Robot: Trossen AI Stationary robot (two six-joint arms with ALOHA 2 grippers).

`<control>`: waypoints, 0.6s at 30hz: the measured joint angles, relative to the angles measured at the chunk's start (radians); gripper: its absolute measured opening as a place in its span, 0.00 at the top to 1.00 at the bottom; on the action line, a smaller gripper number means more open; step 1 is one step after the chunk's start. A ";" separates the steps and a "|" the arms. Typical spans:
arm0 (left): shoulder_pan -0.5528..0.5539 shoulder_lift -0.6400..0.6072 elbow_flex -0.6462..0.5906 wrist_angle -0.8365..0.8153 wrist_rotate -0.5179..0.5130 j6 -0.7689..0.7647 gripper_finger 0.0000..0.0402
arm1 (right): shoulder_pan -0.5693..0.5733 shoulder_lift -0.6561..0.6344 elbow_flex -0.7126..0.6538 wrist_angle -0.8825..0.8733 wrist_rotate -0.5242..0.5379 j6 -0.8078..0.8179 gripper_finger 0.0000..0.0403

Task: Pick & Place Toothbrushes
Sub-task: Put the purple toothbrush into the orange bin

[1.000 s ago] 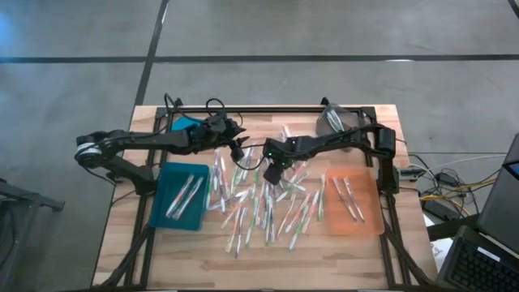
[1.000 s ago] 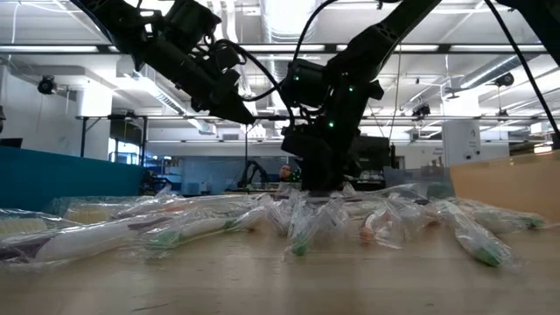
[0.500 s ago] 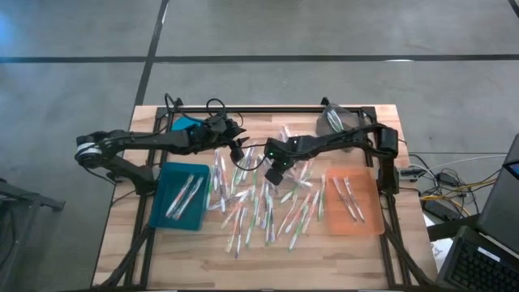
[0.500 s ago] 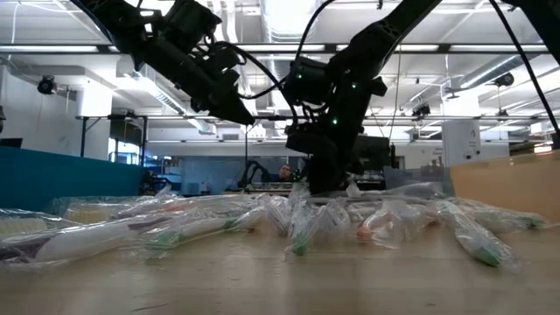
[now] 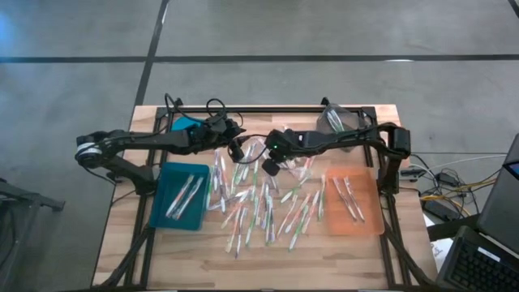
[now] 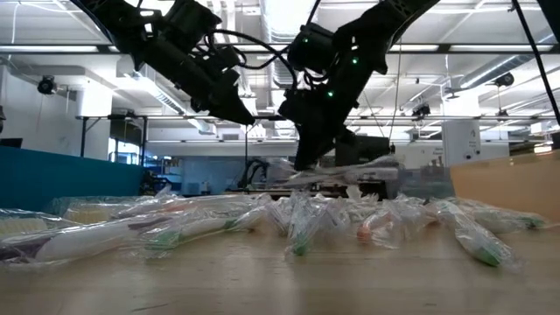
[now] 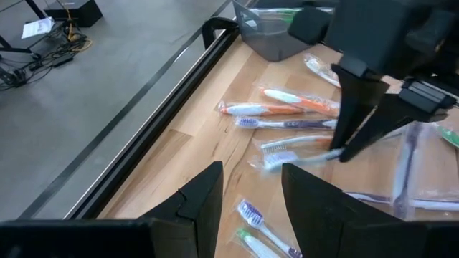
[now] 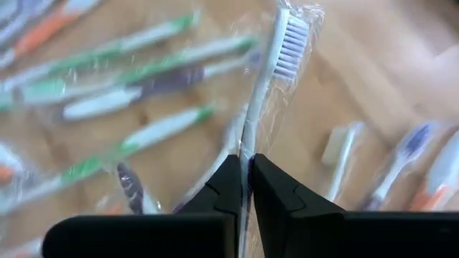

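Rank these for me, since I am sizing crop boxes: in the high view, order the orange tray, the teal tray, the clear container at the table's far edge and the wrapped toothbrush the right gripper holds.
1. Teal tray and orange tray: look alike.
2. Clear container.
3. Wrapped toothbrush in the right gripper.

Nothing readable anywhere, honestly. No brand or lettering shows on the wrapped toothbrushes (image 5: 259, 203), nothing on the teal tray (image 5: 180, 195) or the orange tray (image 5: 353, 203), and the wooden counter (image 5: 186, 243) carries no labels or numbers. Any signs in the room behind are too small to make out in the low view.
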 joint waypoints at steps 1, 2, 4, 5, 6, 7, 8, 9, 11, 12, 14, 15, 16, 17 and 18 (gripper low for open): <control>0.000 0.000 0.000 0.000 0.000 0.000 0.63 | 0.002 -0.001 0.000 0.019 0.026 -0.009 0.96; 0.000 0.000 0.000 0.000 0.000 0.000 0.63 | 0.006 -0.002 0.000 0.039 0.056 -0.022 0.96; 0.000 0.000 0.000 -0.001 0.000 0.000 0.63 | 0.017 -0.002 0.000 0.076 0.128 -0.050 0.96; 0.000 0.000 0.000 -0.001 0.000 0.000 0.63 | 0.025 -0.002 0.000 0.094 0.167 -0.073 0.96; 0.000 0.000 0.000 -0.001 0.000 0.000 0.63 | 0.034 -0.002 0.000 0.114 0.207 -0.096 0.96; 0.000 0.000 0.000 -0.001 0.000 0.000 0.63 | 0.044 -0.003 0.000 0.137 0.245 -0.122 0.96; 0.000 0.000 0.000 -0.001 0.000 0.000 0.63 | 0.054 -0.005 0.000 0.159 0.282 -0.148 0.96; 0.000 0.000 0.000 -0.001 0.000 0.000 0.63 | 0.063 -0.008 0.000 0.180 0.319 -0.174 0.96; 0.000 0.000 0.000 -0.001 0.000 0.001 0.63 | 0.086 -0.012 0.000 0.231 0.406 -0.233 0.96; 0.000 0.000 0.000 -0.001 0.000 0.001 0.63 | 0.097 -0.017 0.000 0.244 0.449 -0.265 0.96; 0.000 0.000 0.000 -0.001 0.000 0.001 0.63 | 0.119 -0.026 0.000 0.267 0.533 -0.327 0.97; 0.000 0.000 0.000 0.000 0.000 0.001 0.63 | 0.129 -0.036 0.000 0.267 0.572 -0.354 0.97; 0.000 0.000 0.000 -0.001 0.000 0.001 0.63 | 0.138 -0.048 0.000 0.259 0.613 -0.376 0.97; 0.000 0.000 0.000 -0.001 0.000 0.001 0.63 | 0.146 -0.061 0.000 0.252 0.651 -0.399 0.97; 0.000 0.000 0.000 0.000 0.000 0.001 0.63 | 0.154 -0.075 0.000 0.238 0.686 -0.418 0.96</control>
